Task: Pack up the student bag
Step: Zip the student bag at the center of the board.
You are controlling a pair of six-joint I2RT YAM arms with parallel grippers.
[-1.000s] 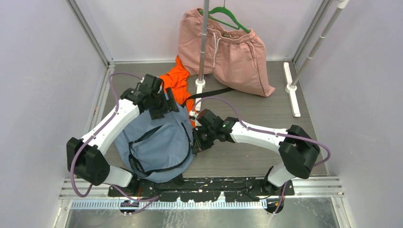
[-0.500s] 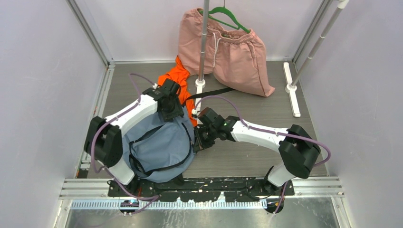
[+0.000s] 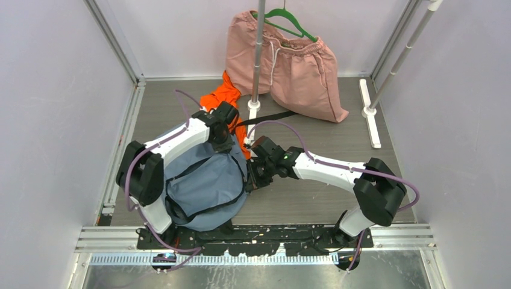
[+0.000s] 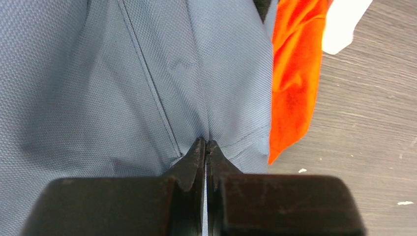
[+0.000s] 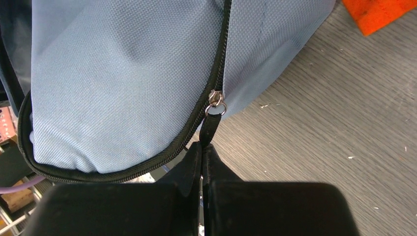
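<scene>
The student bag point(image 3: 202, 186) is a rounded grey-blue backpack lying on the floor between my two arms. My left gripper point(image 3: 223, 144) is at the bag's far upper edge. In the left wrist view, the left gripper point(image 4: 205, 143) is shut, pinching a pucker of bag fabric point(image 4: 123, 73) beside a seam. My right gripper point(image 3: 249, 183) is at the bag's right side. In the right wrist view, the right gripper point(image 5: 201, 145) is shut on the black zipper pull tab point(image 5: 209, 129), which hangs from the metal slider point(image 5: 215, 101) on the black zipper.
An orange cloth point(image 3: 226, 102) lies just behind the bag, next to my left gripper. Pink shorts point(image 3: 289, 60) hang on a green hanger behind a rack pole point(image 3: 258, 54). A black strap point(image 3: 271, 117) trails on the floor. A second pole point(image 3: 398, 60) stands at the right.
My left arm has lowered at the bag's top edge, and its jaws have closed on the fabric. The right arm holds the zipper pull as before.
</scene>
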